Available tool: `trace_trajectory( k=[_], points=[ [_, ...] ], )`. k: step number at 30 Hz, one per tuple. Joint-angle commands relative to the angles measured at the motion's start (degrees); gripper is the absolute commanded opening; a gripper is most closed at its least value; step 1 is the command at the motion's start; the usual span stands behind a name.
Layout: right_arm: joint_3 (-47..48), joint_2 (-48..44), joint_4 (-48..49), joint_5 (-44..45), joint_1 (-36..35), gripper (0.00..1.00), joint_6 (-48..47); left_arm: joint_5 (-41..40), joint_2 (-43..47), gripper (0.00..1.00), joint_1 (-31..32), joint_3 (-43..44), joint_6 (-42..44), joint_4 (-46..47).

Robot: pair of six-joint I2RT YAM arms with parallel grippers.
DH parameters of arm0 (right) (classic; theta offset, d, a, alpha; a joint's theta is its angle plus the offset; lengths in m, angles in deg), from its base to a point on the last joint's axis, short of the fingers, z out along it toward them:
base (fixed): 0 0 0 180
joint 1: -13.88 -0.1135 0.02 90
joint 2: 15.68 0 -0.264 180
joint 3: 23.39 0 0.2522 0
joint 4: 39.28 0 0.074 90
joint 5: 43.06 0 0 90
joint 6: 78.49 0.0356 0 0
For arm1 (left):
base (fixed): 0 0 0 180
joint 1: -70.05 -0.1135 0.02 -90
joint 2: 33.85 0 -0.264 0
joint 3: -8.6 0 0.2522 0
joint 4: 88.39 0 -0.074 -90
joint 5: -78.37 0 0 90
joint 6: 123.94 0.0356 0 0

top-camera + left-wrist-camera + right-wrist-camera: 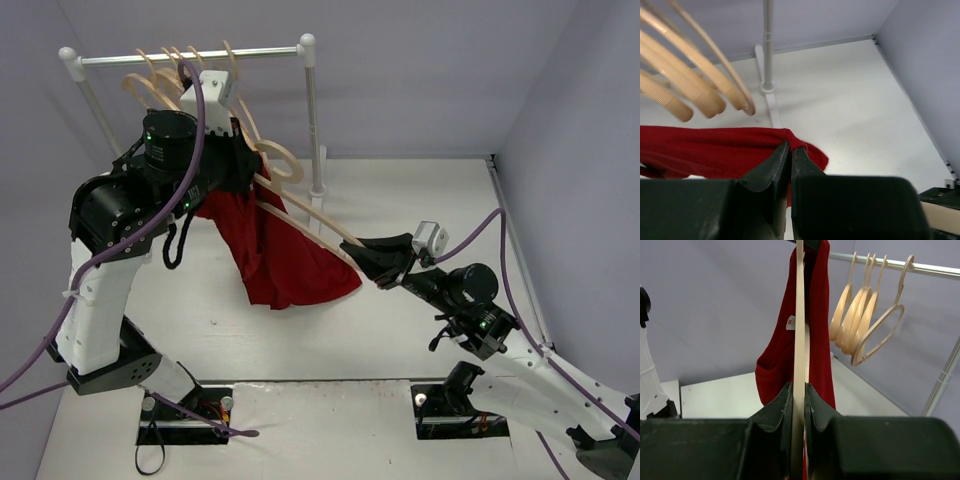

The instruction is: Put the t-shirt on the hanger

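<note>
The dark-red t-shirt point(275, 250) hangs in the air over the table, draped on a pale wooden hanger point(315, 222) that slants from upper left to lower right. My left gripper point(232, 135) is shut on the shirt's upper edge; the left wrist view shows the cloth point(715, 152) pinched between its fingertips. My right gripper point(372, 262) is shut on the hanger's lower end. In the right wrist view the hanger point(799, 340) runs up edge-on from between the fingers, with the shirt point(815, 340) hanging behind it.
A white-and-metal rail stand point(190, 57) stands at the back left with several identical wooden hangers point(165, 80) on it. Its right post point(314, 130) and foot are close behind the shirt. Purple walls close in the back and the right side.
</note>
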Motion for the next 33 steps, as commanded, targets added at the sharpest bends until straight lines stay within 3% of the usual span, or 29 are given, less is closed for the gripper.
trace_trajectory(
  k=[1, 7, 11, 14, 16, 22, 29, 32, 33],
  points=[
    [5.0, 1.6, 16.5, -0.8, -0.5, 0.0, 0.7, 1.5, -3.2, 0.0, 5.4, 7.0, -2.6, 3.6],
    [2.8, 1.6, 19.3, 0.8, -0.5, 0.0, 1.3, -1.2, -1.6, 0.0, 11.3, 1.0, -1.8, 11.2],
    [-0.4, -1.4, 19.9, 3.5, -0.4, 0.0, 1.7, -6.4, 3.2, 0.01, 11.7, -8.8, 0.3, 15.3],
    [-2.1, -2.9, 19.8, 5.0, -0.1, 0.0, 1.6, -10.0, 5.9, 0.12, 11.7, -12.8, 4.2, 17.8],
    [-3.2, -3.1, 19.8, 5.5, 0.7, 0.0, 1.8, -11.4, 8.0, 0.3, 11.7, -14.3, 8.4, 18.7],
    [-3.9, 0.5, 20.7, 2.6, 3.2, 0.0, 5.1, -11.8, 10.3, 0.56, 11.6, -13.3, 17.8, 18.4],
    [-4.3, 3.2, 23.4, -4.6, 9.0, 0.0, 10.3, -12.9, 16.2, 0.63, 9.6, -20.2, 29.5, 18.4],
    [-4.3, 3.4, 23.3, -6.5, 9.9, 0.0, 11.1, -7.4, 18.4, 0.63, 5.8, -23.8, 33.9, 18.3],
    [-4.4, 3.7, 23.0, -8.0, 10.4, 0.0, 11.6, -2.3, 19.6, 0.63, 2.7, -26.1, 35.9, 18.3]
  ],
)
